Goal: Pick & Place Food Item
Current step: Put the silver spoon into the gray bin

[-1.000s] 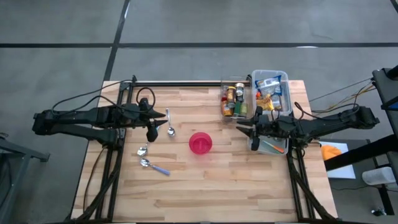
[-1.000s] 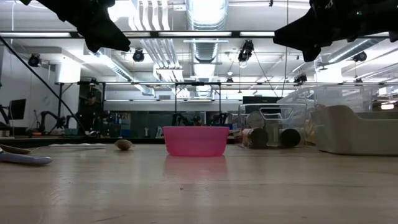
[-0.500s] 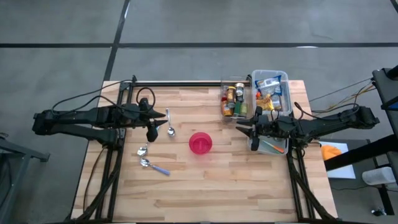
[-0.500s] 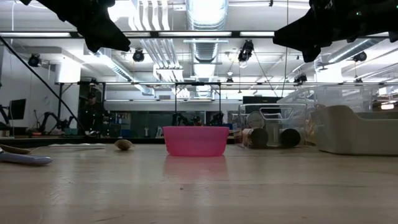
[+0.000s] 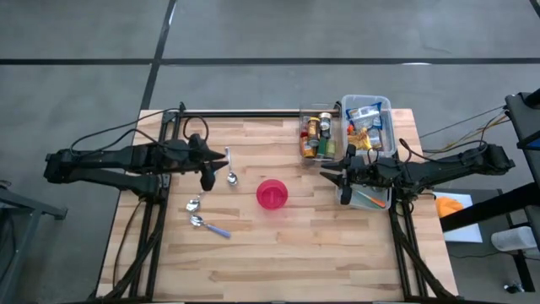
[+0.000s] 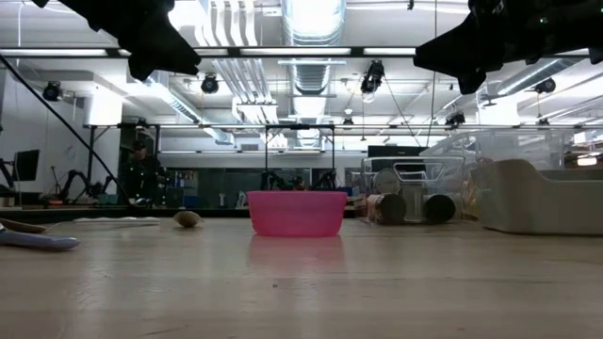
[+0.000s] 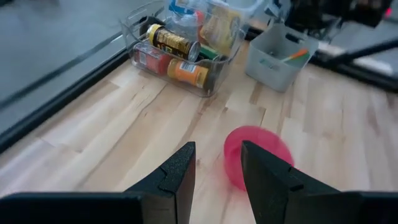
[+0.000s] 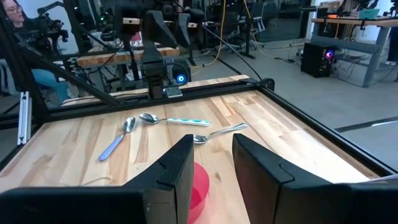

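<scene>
**Kid:** What is the biggest thing here?

**Helper:** The wooden table (image 5: 287, 245). Next come the two dark arms above it. The left claw (image 5: 205, 181) hangs at about nine o'clock from the pink bowl (image 5: 272, 194). The right claw (image 5: 343, 193) hangs at about three o'clock from it.

**Kid:** Are the claws holding anything?

**Helper:** No. Each one has its fingers a little way apart, with only air between them.

**Kid:** Where is the food?

**Helper:** In two clear bins at about one o'clock from the bowl. The nearer bin (image 5: 319, 135) has cans and jars. The far bin (image 5: 368, 123) has packets. A small grey tub (image 7: 277, 55) sits by the right claw.

**Kid:** And the little things?

**Helper:** Spoons (image 5: 231, 171) lie at about nine o'clock from the bowl, near the left claw. One has a blue handle (image 5: 216, 229).
</scene>
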Available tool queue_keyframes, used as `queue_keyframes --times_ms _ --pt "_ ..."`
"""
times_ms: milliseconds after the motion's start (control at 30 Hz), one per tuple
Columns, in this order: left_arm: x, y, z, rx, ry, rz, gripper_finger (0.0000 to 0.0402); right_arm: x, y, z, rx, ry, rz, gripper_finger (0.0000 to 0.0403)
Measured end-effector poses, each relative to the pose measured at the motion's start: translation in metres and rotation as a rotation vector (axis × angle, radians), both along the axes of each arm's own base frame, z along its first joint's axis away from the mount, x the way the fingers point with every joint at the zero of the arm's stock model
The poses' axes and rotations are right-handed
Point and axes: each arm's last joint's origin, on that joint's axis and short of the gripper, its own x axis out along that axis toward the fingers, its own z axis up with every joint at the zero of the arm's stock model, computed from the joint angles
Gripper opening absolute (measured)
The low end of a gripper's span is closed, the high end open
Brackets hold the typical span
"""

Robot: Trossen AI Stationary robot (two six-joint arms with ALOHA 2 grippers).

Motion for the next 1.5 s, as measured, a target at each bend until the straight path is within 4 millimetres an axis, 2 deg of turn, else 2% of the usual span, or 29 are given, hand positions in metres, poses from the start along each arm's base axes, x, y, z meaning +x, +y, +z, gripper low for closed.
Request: queue_keyframes --times_ms 167,300,433,600,800,1033,1233,1400,1500 --pt "0.003 0.000 0.007 -0.144 -0.129 0.077 0.0129 0.000 0.000 0.000 0.000 0.000 0.000 0.0110" --pt "0.004 0.000 0.008 -0.207 -0.158 0.108 0.0129 0.000 0.000 0.000 0.000 0.000 0.000 0.0110" --pt "0.005 0.000 0.009 -0.379 -0.234 0.193 0.0129 0.000 0.000 0.000 0.000 0.000 0.000 0.0110" --pt "0.012 0.000 0.003 -0.469 -0.219 0.239 0.0129 0.000 0.000 0.000 0.000 -0.001 0.000 0.0110" --pt "0.036 0.000 -0.012 -0.573 -0.121 0.287 0.0129 0.000 0.000 0.000 0.000 0.000 0.000 0.0110" --pt "0.058 0.008 -0.005 -0.609 0.044 0.414 0.0129 0.000 0.000 0.000 0.000 0.000 0.000 0.0110" --pt "0.081 0.016 -0.009 -0.625 0.240 0.548 0.0129 0.000 0.000 0.000 0.000 0.000 -0.001 0.0110" --pt "0.100 0.024 -0.014 -0.627 0.285 0.597 0.0129 0.000 0.000 0.000 0.000 -0.001 -0.001 0.0110" --pt "0.103 0.031 -0.018 -0.666 0.319 0.670 0.0129 0.000 0.000 0.000 0.000 -0.001 -0.001 0.0110"
